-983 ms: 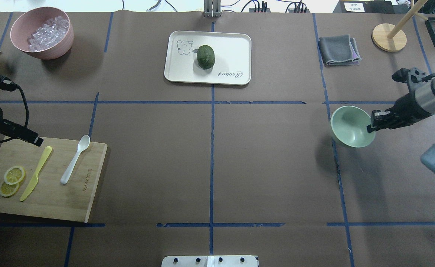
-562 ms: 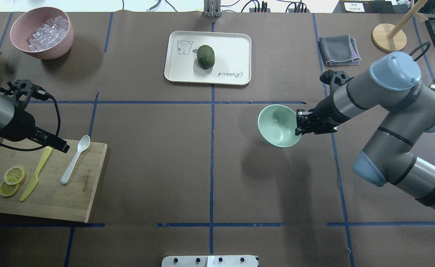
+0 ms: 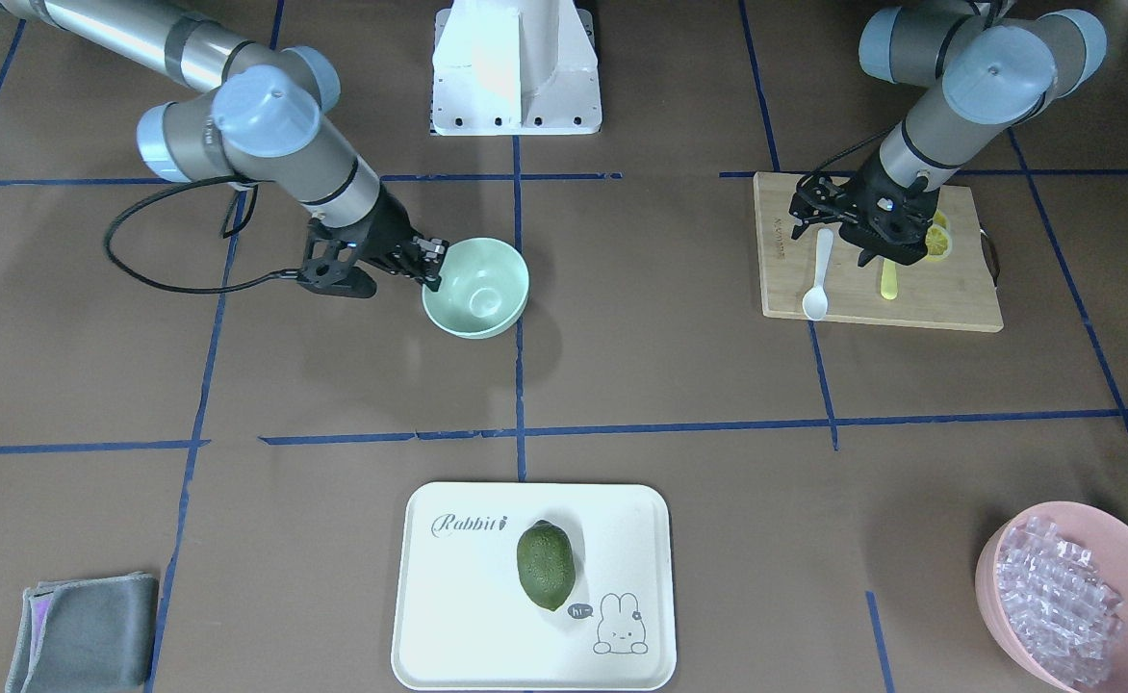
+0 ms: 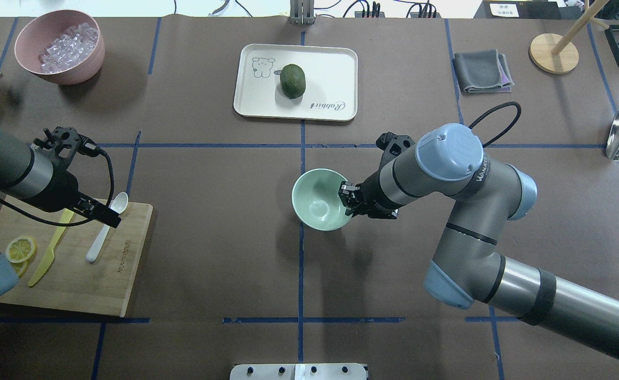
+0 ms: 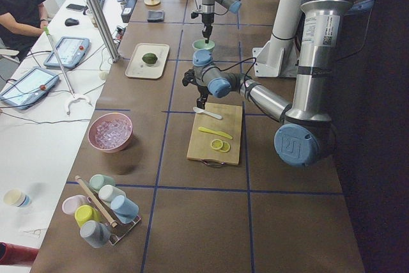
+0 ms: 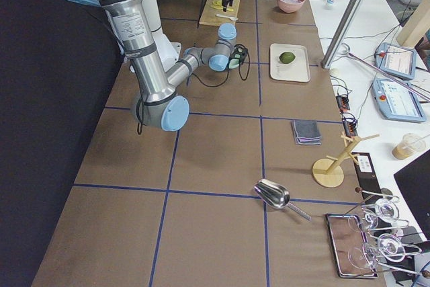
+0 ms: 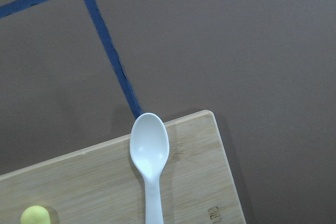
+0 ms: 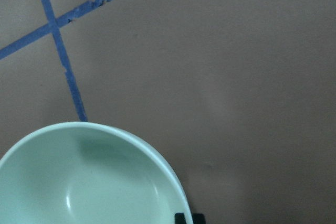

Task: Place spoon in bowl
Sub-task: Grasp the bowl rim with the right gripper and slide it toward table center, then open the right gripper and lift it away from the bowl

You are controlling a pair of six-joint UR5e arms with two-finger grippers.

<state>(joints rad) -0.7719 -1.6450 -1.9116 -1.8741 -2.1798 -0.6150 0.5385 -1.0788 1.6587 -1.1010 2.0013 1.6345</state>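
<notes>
The white spoon (image 4: 98, 243) lies on the wooden cutting board (image 4: 77, 285) at the left, scoop toward the far side; the left wrist view shows its scoop (image 7: 149, 145) at the board's corner. My left gripper (image 4: 110, 216) hovers over the spoon's neck and looks open and empty; in the front view (image 3: 838, 231) it straddles the handle. My right gripper (image 4: 347, 200) is shut on the right rim of the mint-green bowl (image 4: 317, 200) and holds it tilted near the table's centre. The bowl (image 8: 79, 182) is empty.
A yellow knife (image 4: 45, 258) and lemon slices (image 4: 20, 248) lie on the board left of the spoon. A pink bowl (image 4: 72, 74) of clear cubes stands far left, a white tray (image 4: 330, 68) with a green fruit (image 4: 292, 80) far centre, and a grey cloth (image 4: 481, 71) far right.
My right arm has carried the mint bowl left from the right side to the table's centre. My left gripper has moved right across the board to over the spoon.
</notes>
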